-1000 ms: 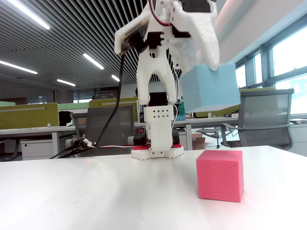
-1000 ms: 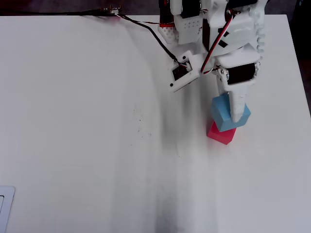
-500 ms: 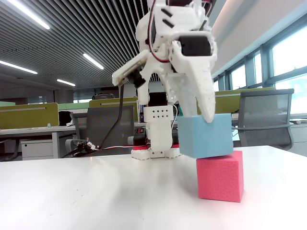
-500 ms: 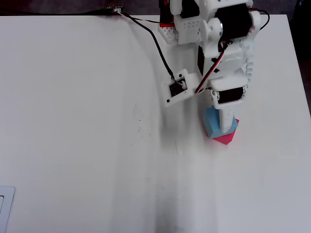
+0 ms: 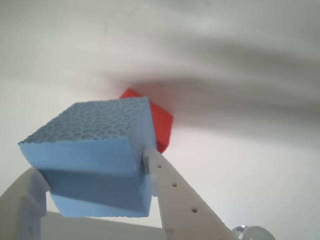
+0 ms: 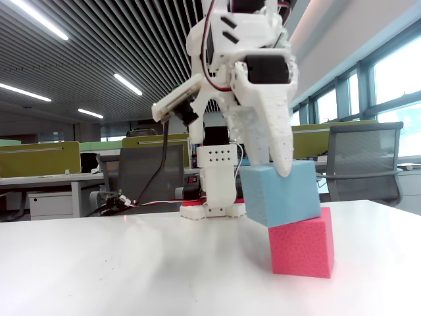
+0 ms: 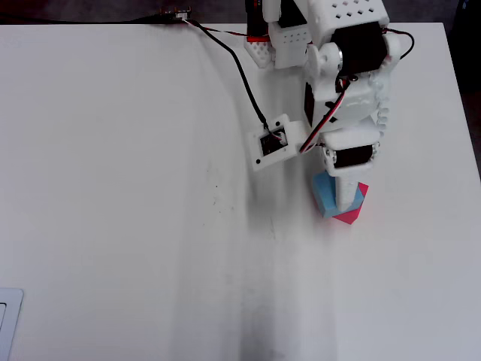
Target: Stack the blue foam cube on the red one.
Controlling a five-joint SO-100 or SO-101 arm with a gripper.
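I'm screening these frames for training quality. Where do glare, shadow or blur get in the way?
Wrist view: sharp on the blue foam cube, while the table behind carries soft, smeared shadows around the red one. Fixed view: bright windows and ceiling strips, yet both cubes read clearly. Overhead view: the white table is nearly blown out, and the end effector hides part of the blue cube.

Bright ceiling strips; wrist view bg blurred, maybe motion.

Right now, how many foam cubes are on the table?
2: the blue foam cube sits tilted on the red cube, held in the gripper. None other shows.
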